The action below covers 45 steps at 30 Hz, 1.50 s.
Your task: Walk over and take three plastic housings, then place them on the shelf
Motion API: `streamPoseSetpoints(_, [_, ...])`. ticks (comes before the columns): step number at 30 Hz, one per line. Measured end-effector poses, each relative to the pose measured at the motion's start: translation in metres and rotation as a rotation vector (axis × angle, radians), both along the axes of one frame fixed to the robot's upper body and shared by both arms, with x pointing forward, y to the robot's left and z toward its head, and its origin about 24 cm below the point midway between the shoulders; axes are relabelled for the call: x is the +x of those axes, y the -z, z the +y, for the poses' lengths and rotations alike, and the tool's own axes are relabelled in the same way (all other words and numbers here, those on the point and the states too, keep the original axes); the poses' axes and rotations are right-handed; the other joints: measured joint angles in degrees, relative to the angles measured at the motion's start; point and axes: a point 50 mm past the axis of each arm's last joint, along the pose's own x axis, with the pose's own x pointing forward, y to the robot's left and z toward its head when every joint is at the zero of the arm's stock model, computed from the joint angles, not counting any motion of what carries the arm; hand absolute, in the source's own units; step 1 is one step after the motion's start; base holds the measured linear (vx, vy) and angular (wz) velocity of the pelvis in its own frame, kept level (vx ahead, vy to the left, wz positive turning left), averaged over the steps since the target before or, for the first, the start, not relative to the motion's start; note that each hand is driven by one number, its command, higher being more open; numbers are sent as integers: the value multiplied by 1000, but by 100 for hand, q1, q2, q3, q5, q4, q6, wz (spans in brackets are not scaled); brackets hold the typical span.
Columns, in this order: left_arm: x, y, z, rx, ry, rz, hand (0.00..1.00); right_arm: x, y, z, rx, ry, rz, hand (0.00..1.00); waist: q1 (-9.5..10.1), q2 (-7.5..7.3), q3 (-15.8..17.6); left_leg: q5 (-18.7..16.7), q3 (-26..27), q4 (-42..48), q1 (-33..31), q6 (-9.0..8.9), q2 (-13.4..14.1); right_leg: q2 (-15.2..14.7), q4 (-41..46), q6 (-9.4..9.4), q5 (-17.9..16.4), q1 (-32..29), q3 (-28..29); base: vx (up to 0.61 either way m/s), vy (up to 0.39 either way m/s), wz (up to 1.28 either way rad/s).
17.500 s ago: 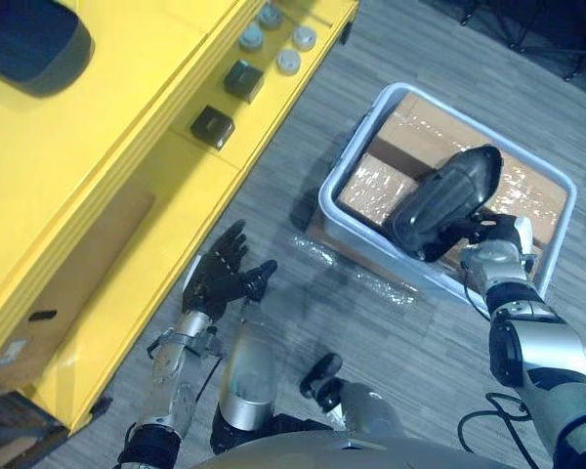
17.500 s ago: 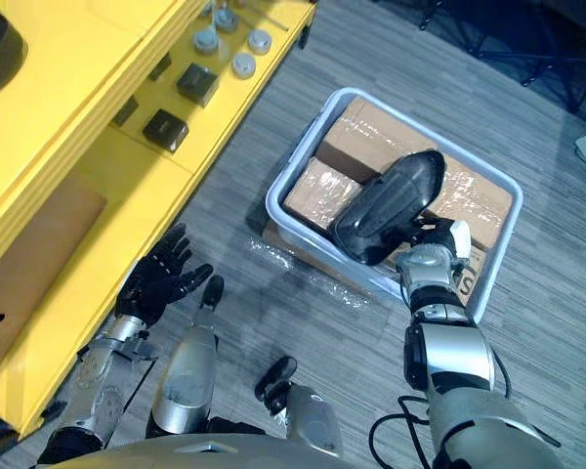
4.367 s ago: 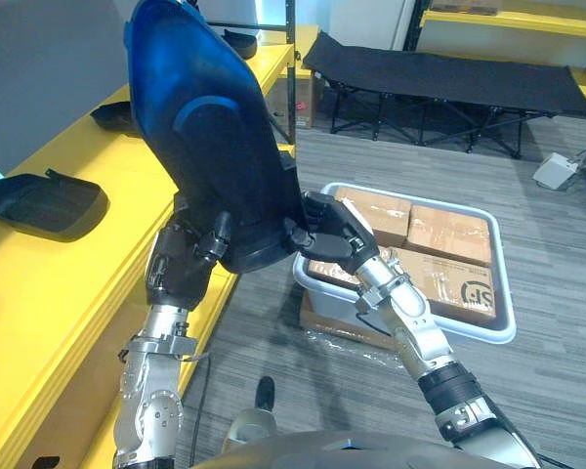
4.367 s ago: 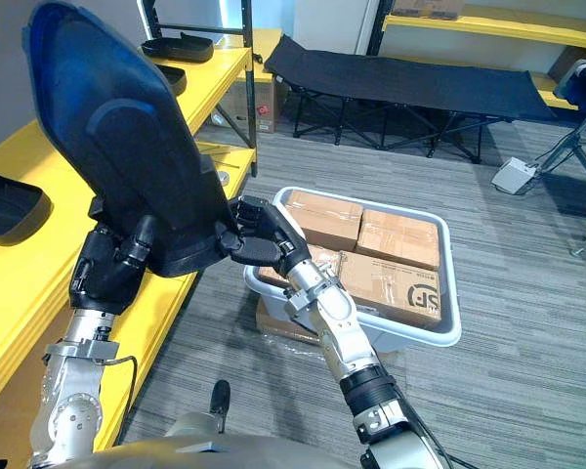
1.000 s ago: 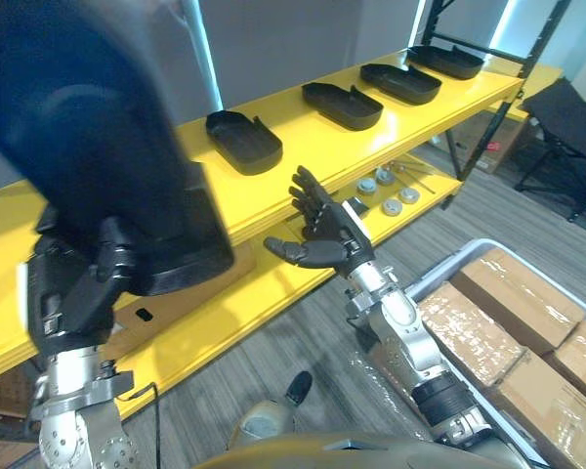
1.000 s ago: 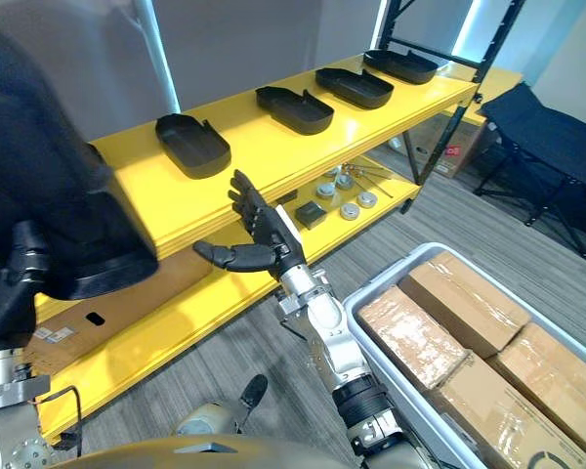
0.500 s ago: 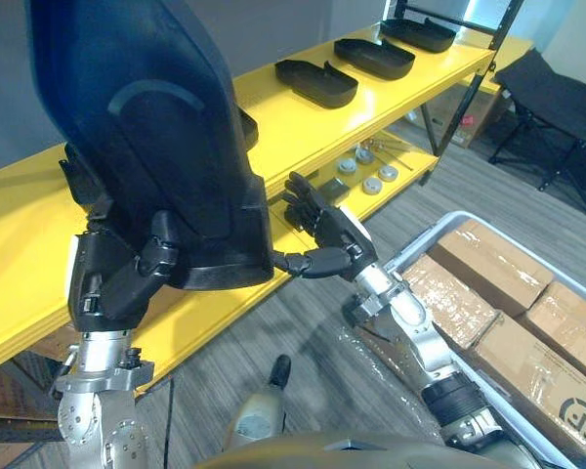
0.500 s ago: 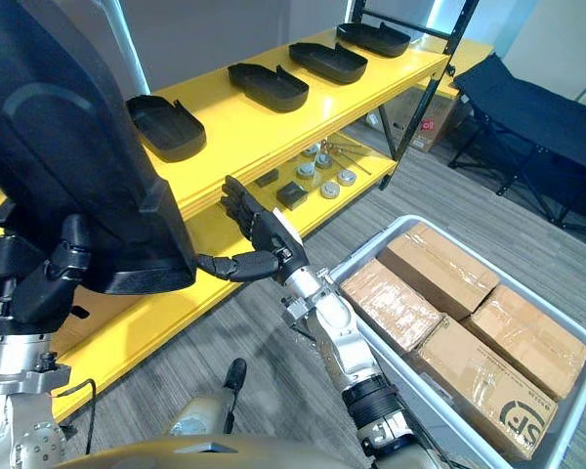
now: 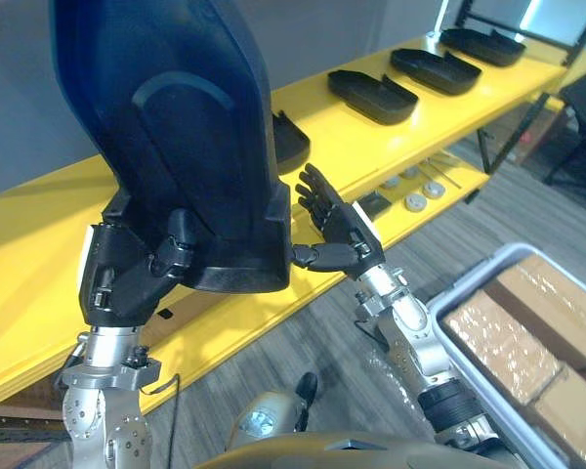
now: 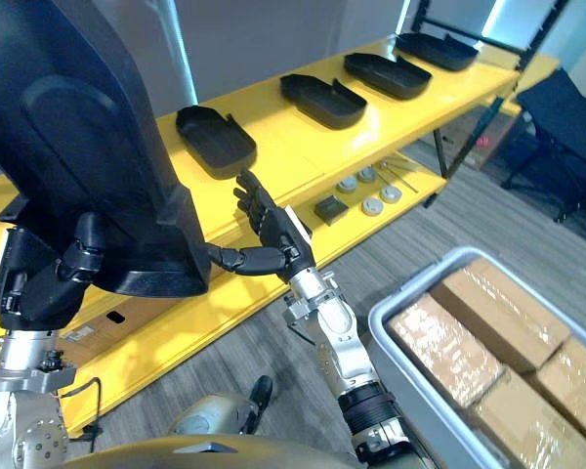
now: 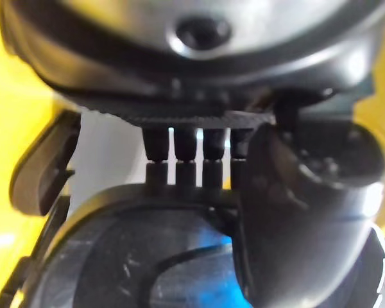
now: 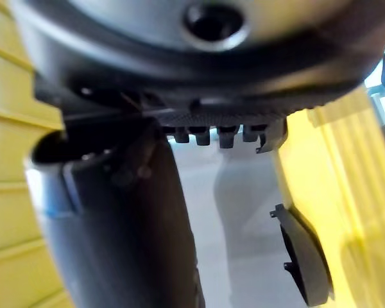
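The plastic housing (image 9: 176,127) was held upright before the yellow shelf (image 9: 39,225), base clasped by the left hand (image 9: 137,269); the right hand (image 9: 337,234) was spread open alongside.

A grey bin (image 10: 410,288) is set on the grey plank floor (image 10: 264,342), to the right of the right hand (image 10: 278,239) and nearer the robot, well apart from it. Film-wrapped cardboard boxes (image 10: 449,357) are packed side by side in it. Farther out, to the hand's right, small round discs (image 10: 373,206) and a dark block (image 10: 329,208) are laid close together. A grey wall (image 10: 273,39) is seen behind.
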Motion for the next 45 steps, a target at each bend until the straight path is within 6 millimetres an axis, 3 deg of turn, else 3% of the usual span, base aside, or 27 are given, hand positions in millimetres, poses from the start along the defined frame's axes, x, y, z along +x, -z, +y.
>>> streamPoseSetpoints(2, [2, -1, 4, -23, -55, 11, 0, 4, -24, 4, 34, -31, -98, 100, 15, 25, 26, 8, -185, -233, 231, -11, -27, 480, -931, 273, -469, -269, 205, 117, 63, 32])
streamPoseSetpoints(3, [4, -2, 4, -31, -67, 9, 0, 5, -32, 4, 52, -43, -127, 100, 22, 42, 38, 30, -238, -293, 282, -38, -36, 624, -1148, 277, -470, -349, 304, 57, -9, 45])
streamPoseSetpoints(4, [9, -3, 3, -56, -75, -1, 0, 7, -50, 3, 79, -55, -195, 100, -5, 99, 67, 110, -451, -393, 370, -102, -58, 947, -1497, 266, -473, -473, 592, 46, -64, 91])
streamPoseSetpoints(5, [18, -4, 0, -78, -67, -22, 0, 4, -70, -1, 110, -56, -291, 100, -103, 196, 117, 122, -819, -531, 457, -181, -78, 1319, -1722, 214, -469, -625, 991, 37, -89, 119])
streamPoseSetpoints(6, [22, -4, -1, -84, -64, -31, 0, 3, -78, -1, 120, -57, -334, 100, -177, 224, 134, 49, -922, -622, 494, -273, -65, 1463, -1806, 207, -464, -686, 1165, 72, -124, 168])
streamPoseSetpoints(7, [27, -4, 0, -85, -65, -45, 0, -2, -93, 2, 163, -53, -407, 100, -371, -66, 144, -425, -642, 114, 225, -17, -310, 1293, -2086, 293, -424, -787, 1479, 111, -107, 148])
streamPoseSetpoints(8, [29, -6, 0, -86, -64, -57, 0, -4, -103, 1, 182, -48, -450, 100, -434, -107, 168, -556, -426, 981, -4, 225, -336, 1197, -2137, 360, -410, -730, 1547, 258, -194, 140])
streamPoseSetpoints(9, [30, -7, 1, -87, -60, -76, 0, -9, -114, -1, 224, -30, -519, 100, -263, -157, 269, -1105, -533, 1230, 242, -106, -423, 971, -2111, 402, -376, -599, 1684, 372, -282, 105])
streamPoseSetpoints(10, [26, 0, 2, -116, -63, -55, 0, -10, -117, 0, 241, -28, -530, 100, -222, -285, 202, -1089, -790, 1164, 455, -64, -562, 818, -2233, 473, -294, -359, 1594, 316, -255, 98])
streamPoseSetpoints(12, [18, 3, 4, -137, -85, -55, 0, -13, -123, 0, 269, -36, -555, 100, -163, -288, 125, -1133, -1259, 977, 529, -173, -562, 903, -2527, 450, -269, 31, 1159, 200, -273, 140])
streamPoseSetpoints(14, [8, 1, 12, -159, -128, -80, 0, -12, -129, 1, 288, -52, -574, 100, -7, -334, 63, -1145, -1033, 878, 407, -174, -217, 1068, -3011, 341, -83, 313, 576, 119, -268, 136])
streamPoseSetpoints(16, [0, -4, 19, -178, -160, -124, 0, -9, -130, -2, 284, -39, -559, 100, 41, -252, 7, -1128, -198, 941, -17, -184, 358, 1239, -3489, 253, 64, 644, -373, 87, -225, 174])
streamPoseSetpoints(18, [-1, -6, 16, -189, -134, -147, 0, 0, -119, -11, 268, 21, -493, 100, 59, -136, -18, -863, 473, 815, -95, -348, 685, 1286, -3543, 238, 75, 905, -955, 121, -149, 178])
streamPoseSetpoints(19, [-1, -8, 13, -192, -102, -162, 0, 4, -111, -15, 258, 58, -440, 100, 76, -130, -29, -752, 819, 680, -15, -296, 720, 1250, -3530, 237, 75, 1011, -1108, 125, -53, 163])
streamPoseSetpoints(22, [0, -19, 3, -181, -48, -210, 0, 13, -92, -15, 173, 118, -339, 100, 219, -233, -33, -423, 958, 57, 290, -205, 610, 1155, -3472, 240, 89, 1105, -1003, 111, 24, 68])
streamPoseSetpoints(24, [2, -20, -1, -182, -26, -214, 0, 14, -87, -9, 143, 100, -309, 100, 193, -241, -39, -401, 955, 3, 338, -196, 589, 1139, -3467, 243, 95, 1108, -821, 66, 47, 3])
streamPoseSetpoints(34, [-1, -13, -4, -131, -3, -142, 0, 13, -85, -14, 165, 120, -301, 100, -327, -274, -78, 20, 1693, -1029, 835, -287, 673, 1191, -4010, 362, 172, 1134, -323, -99, -2, -29])
streamPoseSetpoints(45, [-1, -14, -4, -124, 6, -150, 0, 11, -85, -14, 194, 92, -311, 100, -455, -196, -173, 403, 1894, -1450, 890, -237, 676, 1202, -4101, 456, 332, 975, -263, -16, 17, -2])
